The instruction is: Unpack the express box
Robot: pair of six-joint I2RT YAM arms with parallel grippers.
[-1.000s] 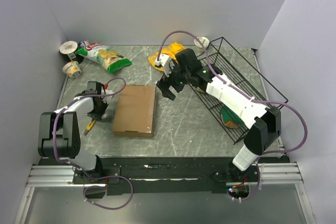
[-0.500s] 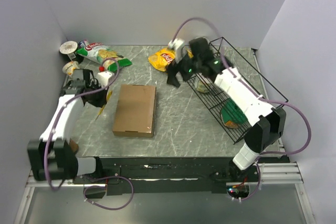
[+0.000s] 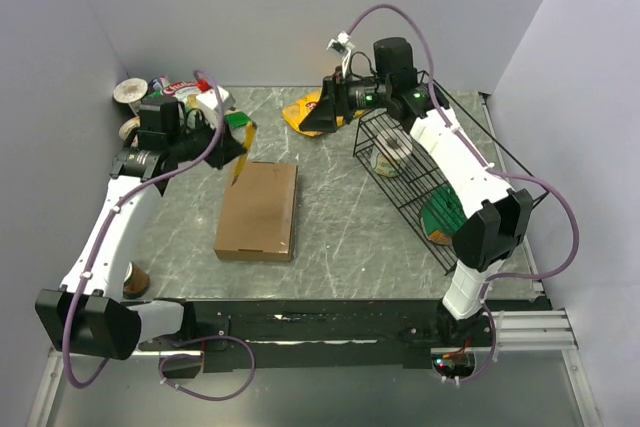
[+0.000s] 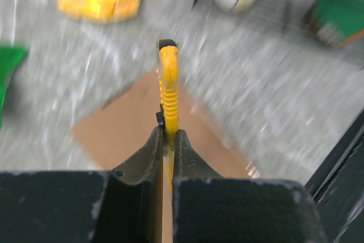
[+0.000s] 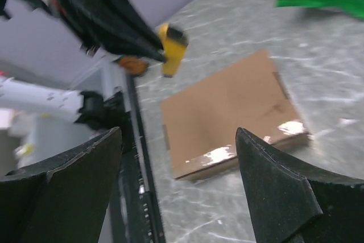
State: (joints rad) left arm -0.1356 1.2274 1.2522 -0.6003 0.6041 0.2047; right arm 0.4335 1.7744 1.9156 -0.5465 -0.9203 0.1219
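The express box lies flat and closed on the table's middle left. It also shows in the left wrist view and the right wrist view. My left gripper is shut on a yellow utility knife and holds it in the air over the box's far left corner. In the left wrist view the knife sticks out forward between the shut fingers. My right gripper is open and empty, raised near the far side and facing the box. The knife shows in its view.
A black wire basket lies on the right with a can and a green packet inside. A yellow snack bag lies at the back centre. A green chip bag and yoghurt cups sit at the back left.
My left arm lifted the yellow knife from the table beside the box and swung it up over the box's far left corner. My right arm drew back and up toward the far side.
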